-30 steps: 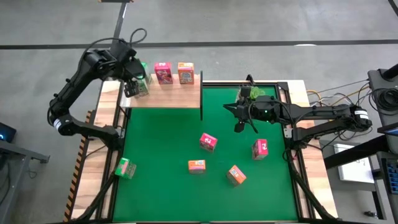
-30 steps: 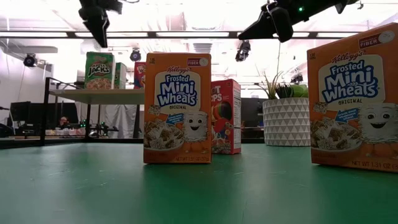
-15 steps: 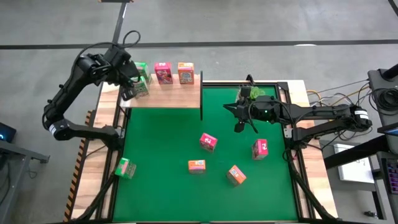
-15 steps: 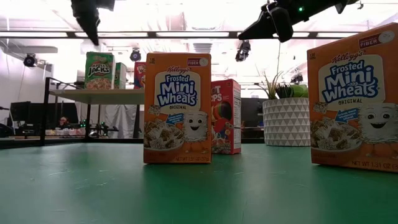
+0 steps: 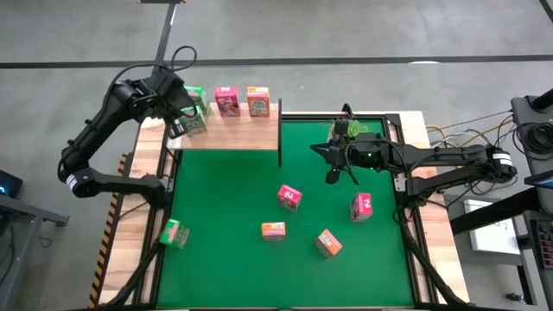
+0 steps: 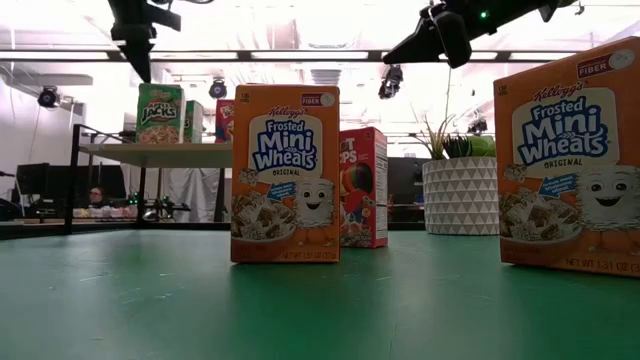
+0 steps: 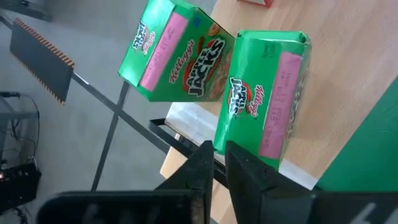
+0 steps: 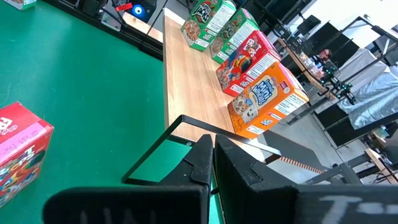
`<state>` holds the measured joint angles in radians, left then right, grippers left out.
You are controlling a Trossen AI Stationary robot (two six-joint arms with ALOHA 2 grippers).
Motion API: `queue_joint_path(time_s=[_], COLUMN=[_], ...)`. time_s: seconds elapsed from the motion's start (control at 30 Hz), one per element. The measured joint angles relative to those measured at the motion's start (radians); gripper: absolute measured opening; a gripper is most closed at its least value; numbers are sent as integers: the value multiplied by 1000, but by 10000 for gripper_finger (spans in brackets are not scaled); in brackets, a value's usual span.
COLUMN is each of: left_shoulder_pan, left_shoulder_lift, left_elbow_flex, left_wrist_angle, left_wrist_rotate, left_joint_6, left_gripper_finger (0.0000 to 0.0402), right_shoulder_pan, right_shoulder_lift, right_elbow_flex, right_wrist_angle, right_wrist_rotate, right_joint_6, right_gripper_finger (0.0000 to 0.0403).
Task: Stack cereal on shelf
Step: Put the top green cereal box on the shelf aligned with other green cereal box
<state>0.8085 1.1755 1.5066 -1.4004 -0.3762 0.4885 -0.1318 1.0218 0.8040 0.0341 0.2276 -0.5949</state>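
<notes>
While left claw (image 7: pixel 219 163) empty, green cereal (image 7: pixel 264 99) beside.

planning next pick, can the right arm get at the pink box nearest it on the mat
Probably yes. The right claw hangs shut above the mat, the pink box stands alone just beside it, and nothing lies between. The claw would have to open first.

Four cereal boxes (image 5: pixel 226 101) stand on the shelf (image 5: pixel 233 134); five lie scattered below.
</notes>
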Motion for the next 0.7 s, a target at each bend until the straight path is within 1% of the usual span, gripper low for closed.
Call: queue_joint_path(time_s=[0.07,0.2,0.3,0.37,0.5,0.7], left_shoulder_pan=[0,0,0,0,0,0], left_shoulder_lift=[5,13,16,18,18,18], left_elbow_flex=[0,-4,-6,-6,-6,-5], left_wrist_angle=[2,2,3,4,8,32], left_wrist_rotate=[6,78,78,61,-19,-25], left_joint_6=[0,0,0,0,0,0], left_gripper_finger=[20,17,17,17,17,17], right_shoulder_pan=[0,0,0,0,0,0], right_shoulder_lift=[0,0,0,0,0,0], right_elbow_flex=[0,0,0,0,0,0], right_wrist_angle=[0,0,0,0,0,0], right_wrist_rotate=[0,0,0,0,0,0], right_joint_6=[0,0,0,0,0,0], right_gripper_finger=[9,9,9,9,9,9])
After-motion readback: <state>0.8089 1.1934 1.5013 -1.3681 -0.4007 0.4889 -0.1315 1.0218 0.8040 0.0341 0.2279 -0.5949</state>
